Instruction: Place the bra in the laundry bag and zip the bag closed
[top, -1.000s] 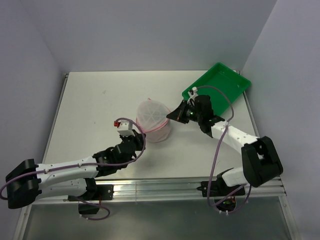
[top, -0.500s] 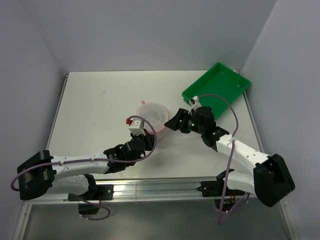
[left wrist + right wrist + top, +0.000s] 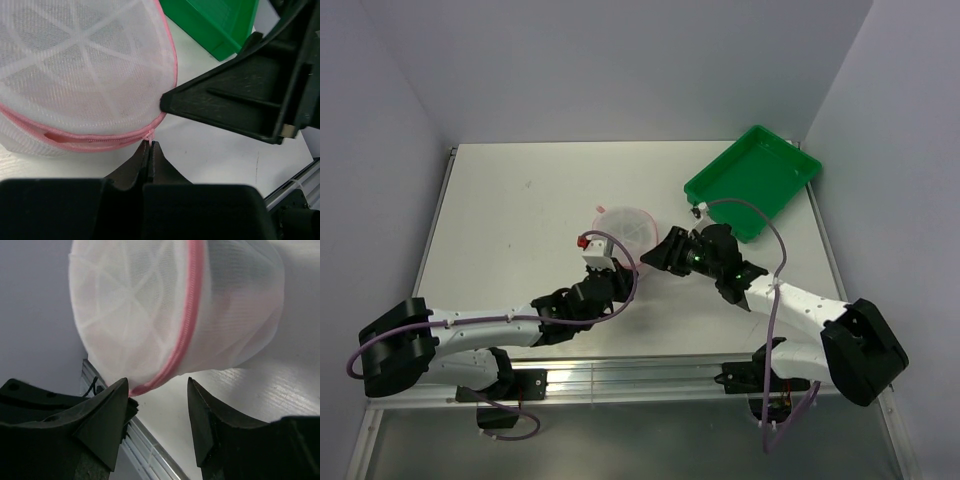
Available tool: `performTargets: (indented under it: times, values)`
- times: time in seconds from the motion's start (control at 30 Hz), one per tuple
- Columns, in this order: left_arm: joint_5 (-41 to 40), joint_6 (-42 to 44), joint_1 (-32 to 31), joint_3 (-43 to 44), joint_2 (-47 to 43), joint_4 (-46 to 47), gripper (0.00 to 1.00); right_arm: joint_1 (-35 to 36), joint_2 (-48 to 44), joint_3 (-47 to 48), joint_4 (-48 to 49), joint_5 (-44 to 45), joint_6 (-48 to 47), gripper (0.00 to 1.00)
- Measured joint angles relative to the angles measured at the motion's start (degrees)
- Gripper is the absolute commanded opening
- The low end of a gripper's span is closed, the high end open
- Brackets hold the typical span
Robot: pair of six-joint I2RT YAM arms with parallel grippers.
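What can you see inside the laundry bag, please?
Through the mesh of the laundry bag, only white seams and a greyish shadow show. The mesh blurs the contents, so no bra is identifiable.

Bag (image 3: 75, 65): white see-through mesh cloth, soft, with white tape ribs; zip (image 3: 100, 144): pink cloth tape, matt; tray (image 3: 752, 180): green plastic, smooth, glossy; table (image 3: 280, 380): white, matt, faint grain; left gripper (image 3: 150, 150), right gripper (image 3: 157, 390): black plastic, matt; near rail (image 3: 650, 372): brushed metal
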Motion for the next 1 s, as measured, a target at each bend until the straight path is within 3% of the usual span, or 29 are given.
performTargets:
  times: [0.13, 0.17, 0.23, 0.27, 0.37, 0.53, 0.73, 1.0]
  values:
    - [0.55, 0.04, 0.0, 0.0, 0.13, 0.66, 0.0, 0.15, 2.25, 0.04, 0.61, -0.04, 1.55, 0.44]
    - [0.9, 0.04, 0.0, 0.0, 0.31, 0.79, 0.0, 0.17, 2.27, 0.04, 0.85, -0.09, 1.84, 0.31]
    - [1.05, 0.07, 0.0, 0.0, 0.63, 1.03, 0.0, 0.31, 2.29, 0.28, 1.16, -0.09, 2.16, 0.22]
    - [1.11, 0.11, 0.0, 0.0, 0.83, 1.25, 0.0, 0.31, 2.38, 0.44, 1.38, -0.07, 2.36, 0.12]
    - [1.16, 0.26, 0.0, 0.0, 0.98, 1.49, 0.0, 0.31, 3.13, 1.14, 1.57, 0.07, 2.56, 0.0]
    - [0.81, 0.48, 0.02, -0.17, 0.02, 1.01, 0.0, -0.52, 4.72, 3.3, 0.81, -0.76, 1.75, 0.0]
    - [-1.2, 0.59, 0.04, -2.36, -6.45, -2.29, 0.0, -6.21, 8.07, 8.35, -2.03, -3.15, -2.1, 0.0]
    - [-3.96, -0.02, 0.24, -5.81, -14.71, -7.1, 0.0, -8.59, 18.4, 21.88, -10.01, -9.99, -10.62, 0.01]
